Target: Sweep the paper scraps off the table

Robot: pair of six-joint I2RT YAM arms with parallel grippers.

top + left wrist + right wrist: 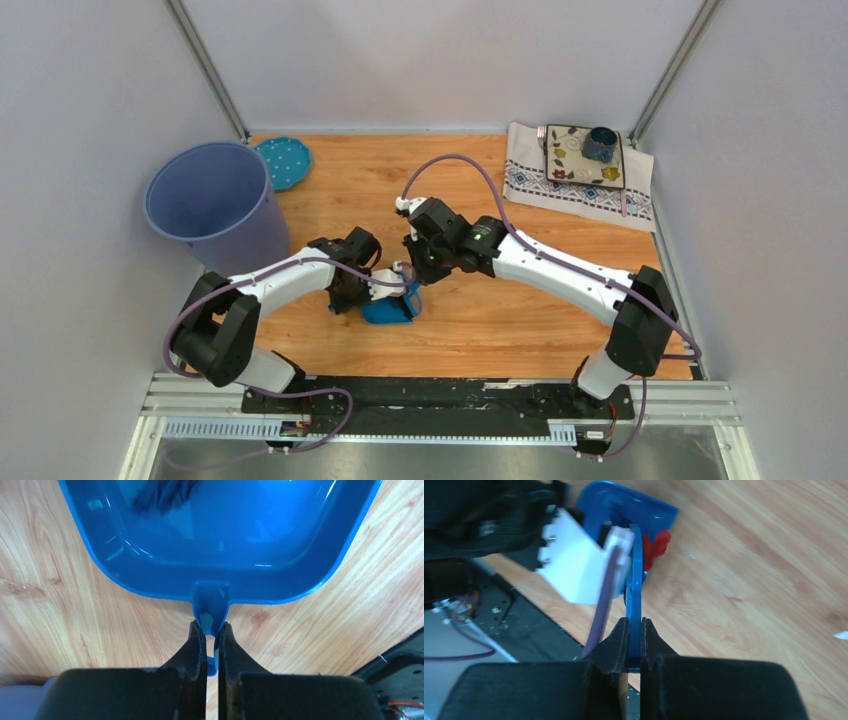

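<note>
A blue dustpan (pixel 388 311) lies flat on the table (pixel 520 320) between the two arms. My left gripper (pixel 212 630) is shut on the dustpan's short handle (pixel 212 607), and the pan (pixel 220 535) spreads out ahead of it. My right gripper (pixel 634 625) is shut on the thin blue handle of a brush (pixel 635 587), which reaches down to the dustpan (pixel 624 505). A red paper scrap (pixel 657 545) sits right beside the brush at the pan's edge. One small white scrap (pixel 840 635) lies on the wood off to the right.
A tall blue bin (pixel 210 200) stands at the back left with a teal dotted plate (pixel 283 162) behind it. A patterned white cloth (pixel 575 190) with a tray and blue cup (pixel 600 143) is at the back right. The black rail (pixel 440 395) runs along the near edge.
</note>
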